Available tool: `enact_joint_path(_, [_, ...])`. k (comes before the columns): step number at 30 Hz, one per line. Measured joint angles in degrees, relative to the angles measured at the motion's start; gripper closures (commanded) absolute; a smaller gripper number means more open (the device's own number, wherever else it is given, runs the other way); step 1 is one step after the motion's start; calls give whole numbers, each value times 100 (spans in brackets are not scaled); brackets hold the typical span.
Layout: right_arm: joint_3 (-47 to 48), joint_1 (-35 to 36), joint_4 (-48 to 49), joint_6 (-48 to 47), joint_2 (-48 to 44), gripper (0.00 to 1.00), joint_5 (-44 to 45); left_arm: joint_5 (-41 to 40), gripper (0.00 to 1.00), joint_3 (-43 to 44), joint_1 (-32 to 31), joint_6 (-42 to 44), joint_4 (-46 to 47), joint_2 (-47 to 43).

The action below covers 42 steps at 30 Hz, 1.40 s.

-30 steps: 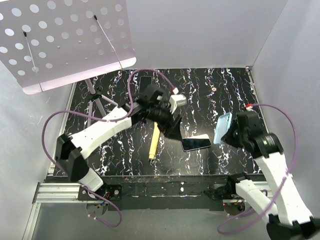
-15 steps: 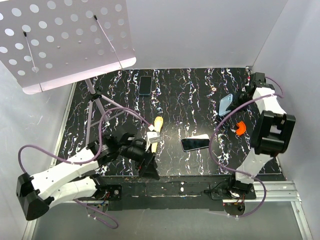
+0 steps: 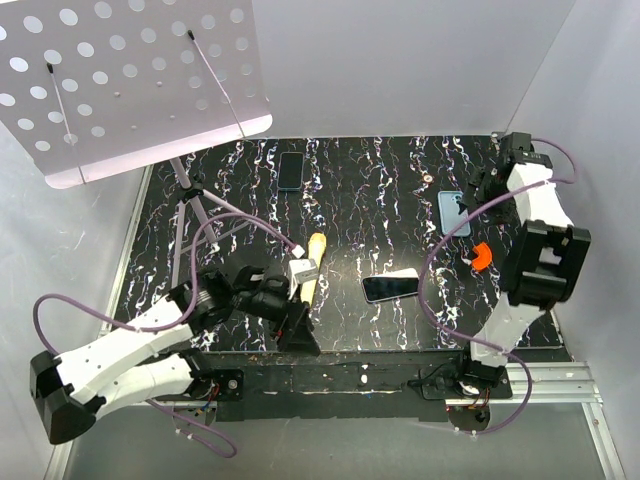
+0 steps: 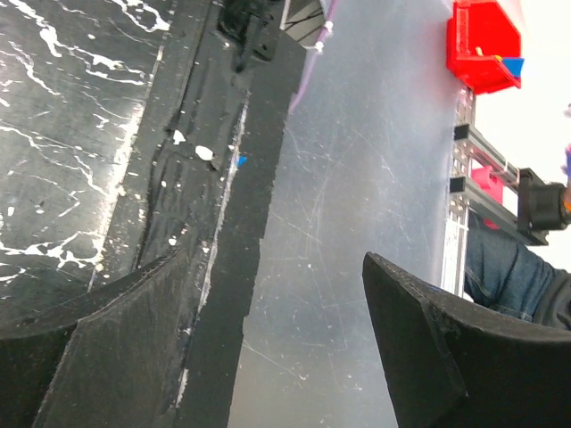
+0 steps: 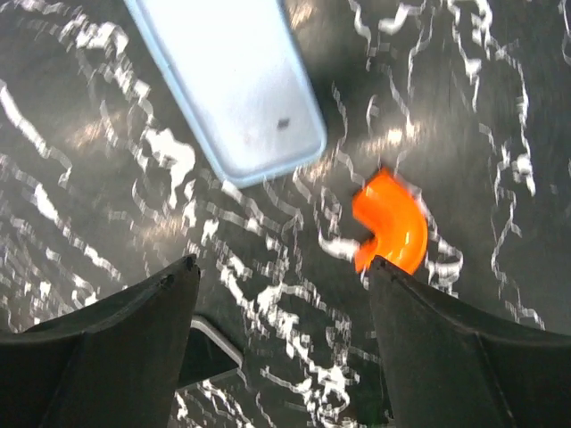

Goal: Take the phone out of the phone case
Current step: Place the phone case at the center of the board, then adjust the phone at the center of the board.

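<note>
The phone (image 3: 392,286) lies bare and screen-up on the black marbled table; its corner (image 5: 210,352) shows in the right wrist view. The empty light blue phone case (image 3: 453,212) lies flat on the table at the right, seen close up (image 5: 232,89). My right gripper (image 3: 480,195) hangs open just beside the case, with nothing between its fingers (image 5: 281,265). My left gripper (image 3: 297,335) stands open and empty over the table's near edge (image 4: 275,259), well left of the phone.
An orange curved piece (image 3: 482,254) lies just in front and to the right of the case. A wooden stick (image 3: 312,265) lies centre-left and a second dark phone (image 3: 291,170) at the back. A perforated white music stand (image 3: 130,80) fills the back left, its legs (image 3: 195,210) on the table.
The right gripper carried the case to the back right, opened and let it go; it now lies flat. The left arm drew back from the middle to the near edge.
</note>
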Motion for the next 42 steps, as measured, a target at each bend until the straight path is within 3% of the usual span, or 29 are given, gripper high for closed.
enact_joint_path(6, [-1523,1049,374,358,-2529,16,28,-577,22,369,0,-216,181,791])
enact_joint_path(9, [-2734,1930,804,675,-4068,21,-310,-1032,25,568,0,-457,415,1226])
enact_joint_path(11, [-3554,2118,931,905,-4780,26,-439,-1248,25,693,0,-658,640,1561])
enact_joint_path(16, [-4732,2033,804,1314,-5080,28,-518,-1561,25,787,2,-1292,1362,2332])
enact_joint_path(19, [-4942,2033,713,1445,-5254,28,-592,-1746,25,994,0,-1631,1469,2855])
enact_joint_path(26, [-4962,2035,848,1735,-6594,28,-647,-2472,22,2658,0,-1550,861,4666])
enact_joint_path(34, [-4874,2035,765,1827,-7462,29,-468,-4857,12,5455,188,-431,-275,6590])
enact_joint_path(42, [-4830,2031,527,1816,-7764,30,-341,-6861,2,7401,1128,946,-570,8378])
